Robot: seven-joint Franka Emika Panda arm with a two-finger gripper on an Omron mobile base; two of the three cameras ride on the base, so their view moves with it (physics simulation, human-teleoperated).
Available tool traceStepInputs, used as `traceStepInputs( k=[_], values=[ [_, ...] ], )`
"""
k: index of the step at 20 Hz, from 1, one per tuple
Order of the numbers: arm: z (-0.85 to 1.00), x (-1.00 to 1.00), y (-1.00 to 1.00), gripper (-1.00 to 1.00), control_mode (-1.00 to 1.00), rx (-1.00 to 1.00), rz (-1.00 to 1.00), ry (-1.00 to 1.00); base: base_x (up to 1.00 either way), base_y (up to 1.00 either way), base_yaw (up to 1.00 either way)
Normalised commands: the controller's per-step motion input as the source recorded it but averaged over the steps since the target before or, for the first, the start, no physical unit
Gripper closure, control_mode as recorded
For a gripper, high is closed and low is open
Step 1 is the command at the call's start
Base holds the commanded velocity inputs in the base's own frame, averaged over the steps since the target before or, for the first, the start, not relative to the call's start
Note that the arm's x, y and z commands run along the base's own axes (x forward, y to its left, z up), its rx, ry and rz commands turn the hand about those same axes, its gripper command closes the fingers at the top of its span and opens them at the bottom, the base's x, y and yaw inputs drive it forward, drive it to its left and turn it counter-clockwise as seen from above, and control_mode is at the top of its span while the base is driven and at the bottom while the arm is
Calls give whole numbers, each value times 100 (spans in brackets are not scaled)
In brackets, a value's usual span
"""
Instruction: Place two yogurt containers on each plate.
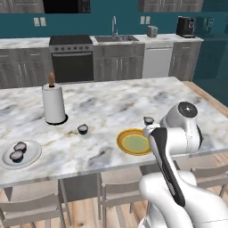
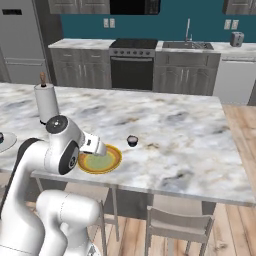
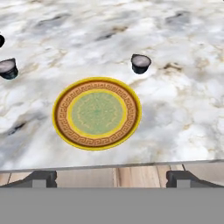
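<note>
The yellow-rimmed plate (image 3: 97, 113) with its greenish centre lies bare near the island's front edge, also seen at plate (image 1: 133, 142) and plate (image 2: 100, 161). One yogurt container (image 3: 141, 63) stands on the marble just beyond it to the right, another yogurt container (image 3: 8, 68) further off to the left (image 1: 83, 129). The white-grey plate (image 1: 32, 153) at the far left carries two yogurt containers (image 1: 20, 146) (image 1: 16, 155). My gripper (image 3: 111, 178) hovers at the counter's front edge before the yellow plate, open, with nothing between its fingertips (image 3: 41, 178).
A tall white paper towel roll (image 1: 54, 104) stands on the island behind the left cup. Chairs (image 2: 177, 225) are tucked under the counter's front edge. Stove, sink and cabinets line the back wall.
</note>
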Motion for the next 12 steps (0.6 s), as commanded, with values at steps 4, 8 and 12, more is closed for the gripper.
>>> traceStepInputs(
  k=[4,8,12],
  values=[
    [0,0,0,-100,100,0,0,0,88,94,3],
    [0,0,0,-100,100,0,0,0,83,89,8],
    [-8,68,86,-100,-100,0,12,4,0,0,0]
  ],
)
